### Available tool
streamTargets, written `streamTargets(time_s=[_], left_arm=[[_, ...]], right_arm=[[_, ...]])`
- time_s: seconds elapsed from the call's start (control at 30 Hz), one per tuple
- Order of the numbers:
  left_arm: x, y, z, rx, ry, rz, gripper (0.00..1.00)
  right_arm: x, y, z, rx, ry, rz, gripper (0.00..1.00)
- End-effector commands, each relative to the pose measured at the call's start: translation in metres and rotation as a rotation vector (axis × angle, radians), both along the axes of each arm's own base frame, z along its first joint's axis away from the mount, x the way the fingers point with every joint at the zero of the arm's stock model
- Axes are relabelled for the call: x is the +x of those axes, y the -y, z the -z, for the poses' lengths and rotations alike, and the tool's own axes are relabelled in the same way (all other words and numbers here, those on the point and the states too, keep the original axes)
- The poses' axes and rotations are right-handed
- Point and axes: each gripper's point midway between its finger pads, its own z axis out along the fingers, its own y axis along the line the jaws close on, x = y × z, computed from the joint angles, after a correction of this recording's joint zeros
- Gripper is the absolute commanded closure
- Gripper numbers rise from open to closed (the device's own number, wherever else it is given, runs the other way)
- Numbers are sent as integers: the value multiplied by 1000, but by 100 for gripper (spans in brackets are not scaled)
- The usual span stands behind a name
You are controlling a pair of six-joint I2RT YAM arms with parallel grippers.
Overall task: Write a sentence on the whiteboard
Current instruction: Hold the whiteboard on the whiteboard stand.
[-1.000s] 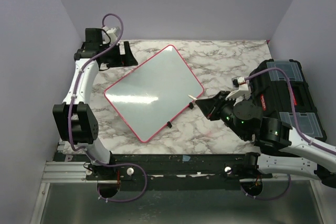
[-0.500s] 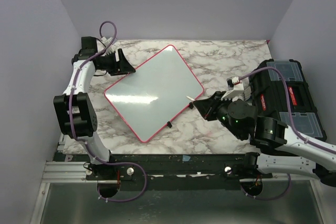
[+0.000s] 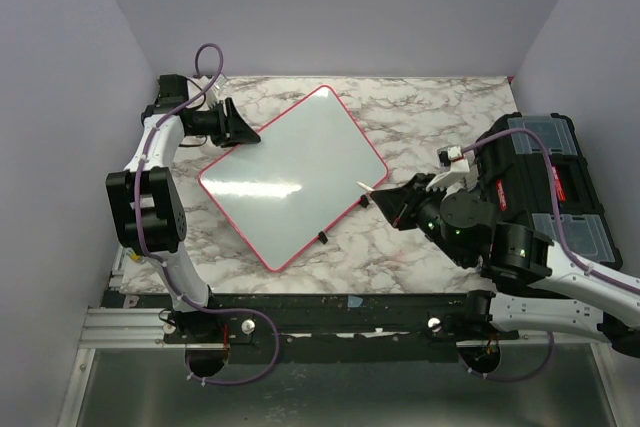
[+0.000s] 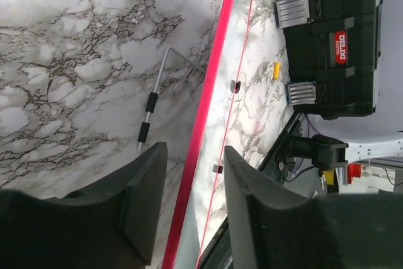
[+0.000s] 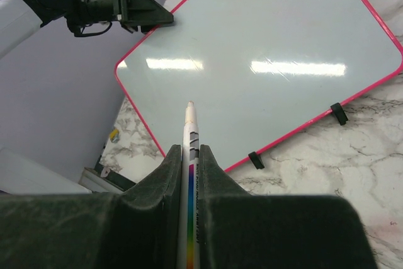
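Observation:
The whiteboard [image 3: 295, 172] lies tilted like a diamond on the marble table, pale and glossy with a red-pink rim [image 4: 211, 80]. No sentence shows on its surface [image 5: 264, 86]. My left gripper [image 3: 250, 137] is at the board's far-left edge. In the left wrist view its jaws [image 4: 195, 149] straddle the rim, open, with a gap on each side. My right gripper [image 5: 191, 152] is shut on a white marker [image 5: 190, 124] with a rainbow stripe. The marker's tip [image 3: 362, 185] hangs at the board's right corner, well above the surface.
A black toolbox [image 3: 545, 182] stands at the right of the table, also in the left wrist view [image 4: 327, 36]. Two small black feet [image 5: 338, 113] clip the board's near-right edge. A thin bent metal rod [image 4: 154, 102] with black grips lies beside the rim.
My left arm dipped a little at the board's far-left edge and its jaws narrowed around the rim. The right gripper and marker barely moved.

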Motion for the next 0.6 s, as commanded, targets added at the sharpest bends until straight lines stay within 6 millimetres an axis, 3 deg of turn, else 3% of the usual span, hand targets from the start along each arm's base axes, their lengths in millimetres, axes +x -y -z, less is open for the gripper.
streamTargets(time_s=[0.0,0.1,0.3,0.47,0.57], left_arm=[[-3,4,-2,-61,4,39,63],[-5,7,-5,-70,11,49,76],[-9,11,-12,-62,39,60,78],[-12,14,-19,-50,71,62,87],[-15,16,-27,-26,104,62,100]], right_arm=[[-4,-2,1,-8,-8,-20,99],[-4,-1,1,-10,-7,-21,99],[-4,-5,2,-19,-11,-31,99],[-4,-13,6,-50,-12,-54,99],[-3,-23,9,-83,-13,-76,99]])
